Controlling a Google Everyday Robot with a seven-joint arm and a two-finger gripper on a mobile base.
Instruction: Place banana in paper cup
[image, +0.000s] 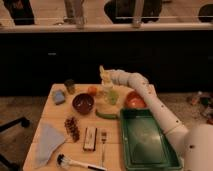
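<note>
The paper cup (113, 96), pale whitish-green, stands upright on the wooden table (55, 117) between the dark brown bowl and the orange bowl. My gripper (105, 80) hangs just above and slightly left of the cup, at the end of the white arm (150, 100) that reaches in from the right. It is shut on the banana (102, 70), whose pale-yellow end sticks up above the gripper. The lower part of the banana is hidden by the gripper.
A dark brown bowl (83, 103), an orange fruit (92, 90), a darker small cup (69, 85) and a blue sponge (58, 96) lie left of the cup. A long green vegetable (106, 114) lies in front of it. An orange bowl (135, 101) and a green tray (147, 140) are to the right.
</note>
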